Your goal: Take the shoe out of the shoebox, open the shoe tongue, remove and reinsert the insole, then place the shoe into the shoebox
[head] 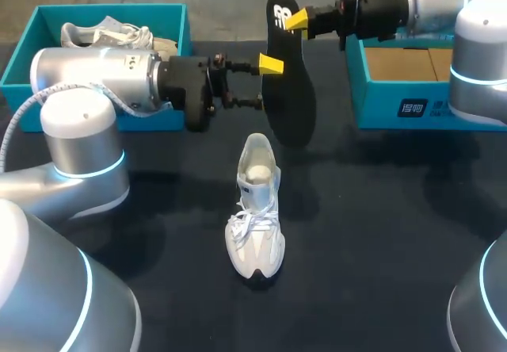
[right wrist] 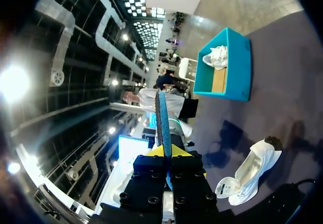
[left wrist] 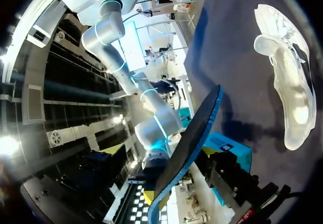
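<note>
Dark surface (head: 380, 233). White sneaker (head: 257, 209) stands upright mid-surface, toe toward robot, laces loose, opening facing up. Black insole (head: 289, 90) in air beyond sneaker's heel, apart from shoe. Right pincer (head: 297, 21) clamped on insole's far end, yellow tips pressing both faces. Left pincer (head: 265, 82) at insole's side edge; open, not gripping it. Teal shoebox (head: 372, 106) far right, cardboard floor showing. Second teal box (head: 111, 9) far left holds another white sneaker (head: 107, 35).

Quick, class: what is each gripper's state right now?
Left gripper: beside the insole; open.
Right gripper: closed on the insole.
</note>
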You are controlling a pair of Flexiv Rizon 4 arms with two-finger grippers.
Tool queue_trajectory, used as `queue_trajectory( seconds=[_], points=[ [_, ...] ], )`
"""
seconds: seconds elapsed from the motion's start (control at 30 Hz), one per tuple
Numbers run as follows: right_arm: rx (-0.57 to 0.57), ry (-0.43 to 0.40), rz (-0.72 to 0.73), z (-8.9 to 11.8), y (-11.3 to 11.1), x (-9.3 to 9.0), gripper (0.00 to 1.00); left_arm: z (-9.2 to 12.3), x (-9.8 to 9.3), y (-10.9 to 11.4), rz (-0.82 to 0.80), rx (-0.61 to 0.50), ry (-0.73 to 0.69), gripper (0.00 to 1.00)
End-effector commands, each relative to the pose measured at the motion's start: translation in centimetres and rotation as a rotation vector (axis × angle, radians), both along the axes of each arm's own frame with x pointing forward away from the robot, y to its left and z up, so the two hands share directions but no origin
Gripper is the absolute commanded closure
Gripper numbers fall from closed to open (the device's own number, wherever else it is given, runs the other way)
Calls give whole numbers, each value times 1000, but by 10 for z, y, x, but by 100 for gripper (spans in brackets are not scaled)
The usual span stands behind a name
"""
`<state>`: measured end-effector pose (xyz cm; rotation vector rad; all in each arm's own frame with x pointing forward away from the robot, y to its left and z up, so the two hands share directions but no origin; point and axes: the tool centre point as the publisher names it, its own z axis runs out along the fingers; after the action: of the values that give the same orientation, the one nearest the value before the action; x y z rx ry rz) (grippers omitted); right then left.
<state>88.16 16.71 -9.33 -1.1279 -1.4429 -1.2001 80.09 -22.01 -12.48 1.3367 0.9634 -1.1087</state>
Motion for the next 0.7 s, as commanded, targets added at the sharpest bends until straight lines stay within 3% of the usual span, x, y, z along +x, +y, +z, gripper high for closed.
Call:
queue_trajectory(
  seconds=[0.03,0.07,0.1,0.5,0.6,0.7],
  points=[
    [-1,0,-1,0,1,0,100,2,-4,5,13,3,0,34],
    [-1,0,-1,0,1,0,100,0,-4,8,19,9,0,47],
    [-1,0,-1,0,1,0,100,-1,-4,9,25,15,0,54],
    [-1,0,-1,0,1,0,100,1,-1,10,9,24,-2,59],
    [-1,0,-1,0,1,0,100,1,-1,8,0,25,-5,67],
    [-1,0,-1,0,1,0,100,1,0,7,-4,26,-6,66]
  ],
)
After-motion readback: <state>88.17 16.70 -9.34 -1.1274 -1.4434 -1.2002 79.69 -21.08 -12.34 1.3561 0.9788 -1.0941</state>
